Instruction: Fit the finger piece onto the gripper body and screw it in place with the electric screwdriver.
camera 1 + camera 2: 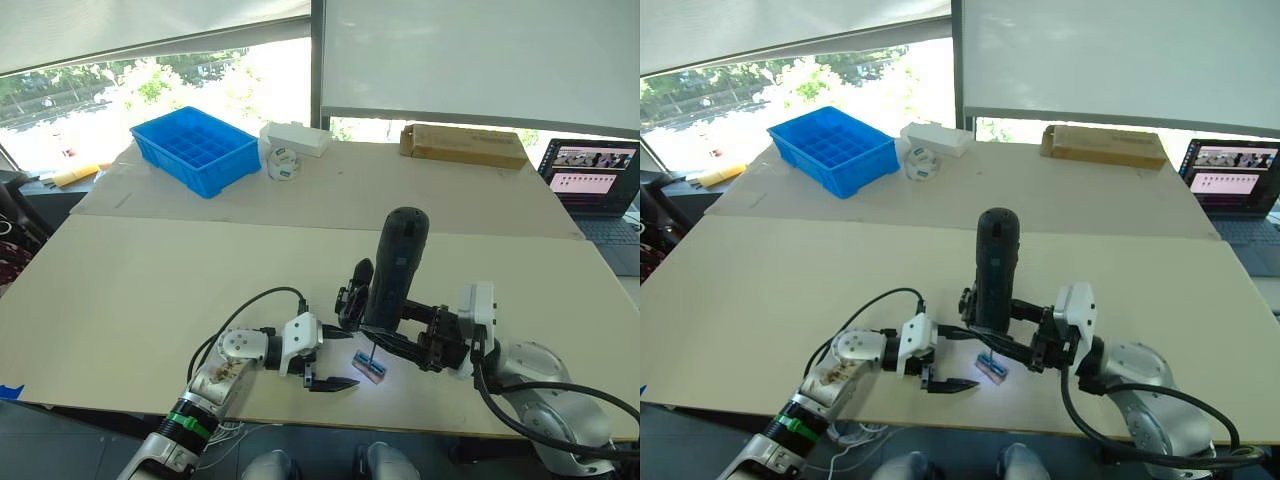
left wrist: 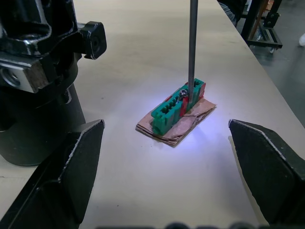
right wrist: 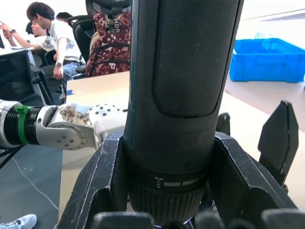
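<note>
My right gripper (image 1: pixel 395 335) is clamped around the electric screwdriver (image 1: pixel 396 268), a thick black cylinder with a stippled, rubbery grip and a knurled collar, held upright. Its thin metal bit (image 2: pixel 192 45) comes straight down onto a small green-and-red block (image 2: pixel 178 106), a ridged plastic piece lying on a folded scrap of tan paper (image 2: pixel 178 129), lit by a bluish-white glow. My left gripper (image 1: pixel 331 382) hovers just beside that block, its two matte black wedge-shaped fingers (image 2: pixel 70 171) spread wide apart with nothing between them. Right behind the block stands the gripper body (image 1: pixel 353 298), blocky and black on a round base, with a bare metal bracket showing in the left wrist view. Far beyond the block, on the cream tabletop (image 1: pixel 150 270), sit a blue compartmented plastic bin (image 1: pixel 195 150), a white box (image 1: pixel 295 139) and a flat cardboard carton (image 1: pixel 463 146).
</note>
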You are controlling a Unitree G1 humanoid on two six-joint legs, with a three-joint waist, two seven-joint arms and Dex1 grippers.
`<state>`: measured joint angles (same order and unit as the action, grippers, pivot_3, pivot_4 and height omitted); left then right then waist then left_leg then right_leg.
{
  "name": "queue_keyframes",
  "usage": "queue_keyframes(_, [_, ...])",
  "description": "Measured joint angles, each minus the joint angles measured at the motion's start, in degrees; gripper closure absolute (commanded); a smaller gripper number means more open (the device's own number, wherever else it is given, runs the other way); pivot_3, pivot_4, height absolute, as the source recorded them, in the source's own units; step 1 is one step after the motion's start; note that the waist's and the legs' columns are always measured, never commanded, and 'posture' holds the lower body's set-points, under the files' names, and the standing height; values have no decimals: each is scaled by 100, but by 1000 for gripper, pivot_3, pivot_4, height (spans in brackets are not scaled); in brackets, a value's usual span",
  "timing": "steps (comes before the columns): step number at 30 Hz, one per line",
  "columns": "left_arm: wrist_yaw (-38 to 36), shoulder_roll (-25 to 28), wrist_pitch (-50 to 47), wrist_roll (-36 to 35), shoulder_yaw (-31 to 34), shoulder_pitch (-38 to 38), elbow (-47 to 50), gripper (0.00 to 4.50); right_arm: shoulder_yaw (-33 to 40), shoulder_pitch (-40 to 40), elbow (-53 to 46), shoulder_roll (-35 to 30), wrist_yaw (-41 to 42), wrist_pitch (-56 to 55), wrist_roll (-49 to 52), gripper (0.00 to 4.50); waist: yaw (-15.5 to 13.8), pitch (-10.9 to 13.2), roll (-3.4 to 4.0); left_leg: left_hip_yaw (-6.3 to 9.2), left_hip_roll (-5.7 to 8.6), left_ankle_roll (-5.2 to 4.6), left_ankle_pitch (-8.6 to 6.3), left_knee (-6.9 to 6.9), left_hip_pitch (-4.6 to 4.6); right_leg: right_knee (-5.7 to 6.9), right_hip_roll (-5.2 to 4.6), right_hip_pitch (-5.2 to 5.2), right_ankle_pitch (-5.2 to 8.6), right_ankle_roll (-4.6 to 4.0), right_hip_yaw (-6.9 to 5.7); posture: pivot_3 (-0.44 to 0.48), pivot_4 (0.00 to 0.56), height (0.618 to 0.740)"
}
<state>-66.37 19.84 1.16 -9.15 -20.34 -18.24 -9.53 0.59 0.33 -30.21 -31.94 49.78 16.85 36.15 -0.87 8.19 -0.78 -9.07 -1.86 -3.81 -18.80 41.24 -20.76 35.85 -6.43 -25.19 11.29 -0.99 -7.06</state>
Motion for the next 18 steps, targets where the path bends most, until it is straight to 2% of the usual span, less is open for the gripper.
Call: queue_keyframes(18, [12,-1,-23,1,-3,-1,14,93,32,83,-55,1,-37,247,222,2557,-1,0,0,2,0,-3,-2,-1,-2,-3,-2,0,0,2,0,0,150,740])
